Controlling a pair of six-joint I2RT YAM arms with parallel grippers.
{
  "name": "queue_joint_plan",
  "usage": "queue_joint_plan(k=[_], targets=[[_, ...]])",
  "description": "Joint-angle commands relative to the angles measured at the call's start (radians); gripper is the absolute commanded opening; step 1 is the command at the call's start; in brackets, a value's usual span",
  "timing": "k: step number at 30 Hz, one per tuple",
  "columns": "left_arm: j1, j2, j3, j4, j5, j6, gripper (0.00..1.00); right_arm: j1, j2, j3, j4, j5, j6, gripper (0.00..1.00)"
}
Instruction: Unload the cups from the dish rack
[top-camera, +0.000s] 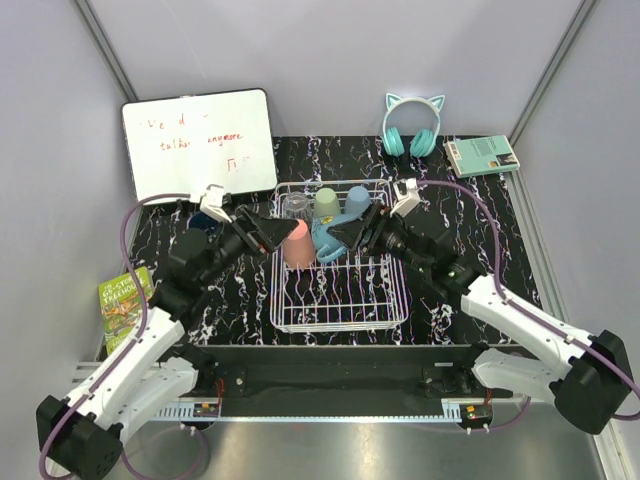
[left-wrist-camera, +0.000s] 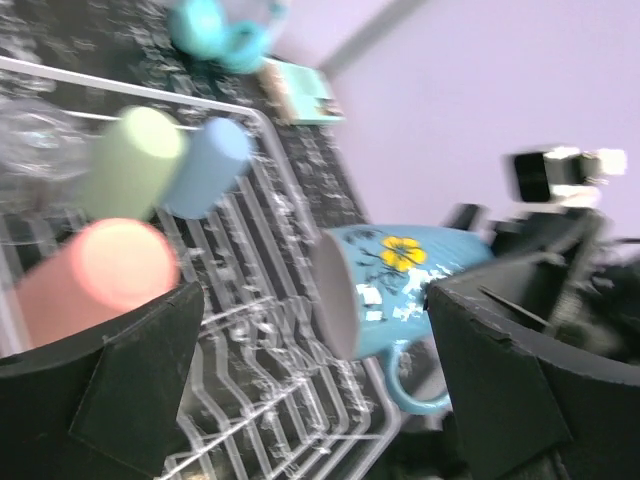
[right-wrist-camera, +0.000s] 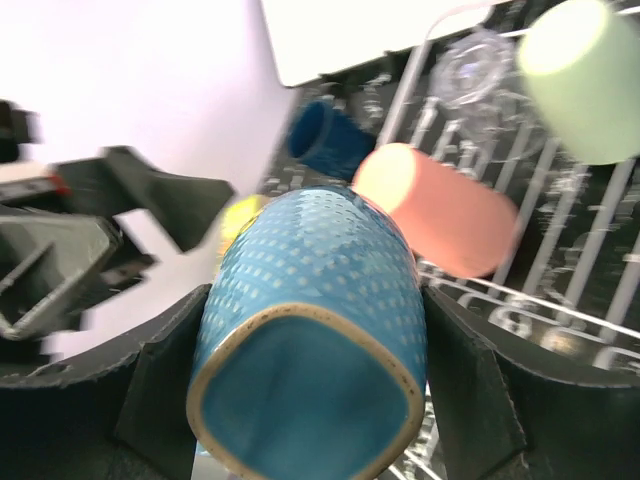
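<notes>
The white wire dish rack (top-camera: 340, 312) sits mid-table. My right gripper (top-camera: 352, 232) is shut on the teal handled mug (top-camera: 328, 240), held on its side over the rack; its base faces the right wrist camera (right-wrist-camera: 310, 400). A salmon-pink tumbler (top-camera: 298, 243) stands beside it. At the rack's back stand a clear glass (top-camera: 295, 206), a sage-green tumbler (top-camera: 326, 204) and a light-blue tumbler (top-camera: 357, 200). The dark navy mug (top-camera: 203, 226) is on the table left of the rack. My left gripper (top-camera: 272, 232) is open at the rack's left edge, its fingers (left-wrist-camera: 130, 380) wide apart, pointing at the mug's mouth (left-wrist-camera: 340, 300).
A whiteboard (top-camera: 198, 143) leans at the back left. Teal cat-ear headphones (top-camera: 411, 125) and a teal book (top-camera: 481, 155) lie at the back right. A green booklet (top-camera: 124, 300) rests at the table's left edge. Grey walls enclose the table.
</notes>
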Motion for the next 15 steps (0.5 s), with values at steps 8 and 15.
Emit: queue_joint_plan(k=[8,15], targets=[[-0.036,0.014,-0.133,0.469,0.163,-0.173,0.90,-0.060,0.031,-0.119,0.632,-0.233,0.309,0.00],[-0.094,0.031,-0.117,0.497,0.140,-0.143,0.83,-0.060,0.127,-0.101,0.741,-0.276,0.380,0.00]])
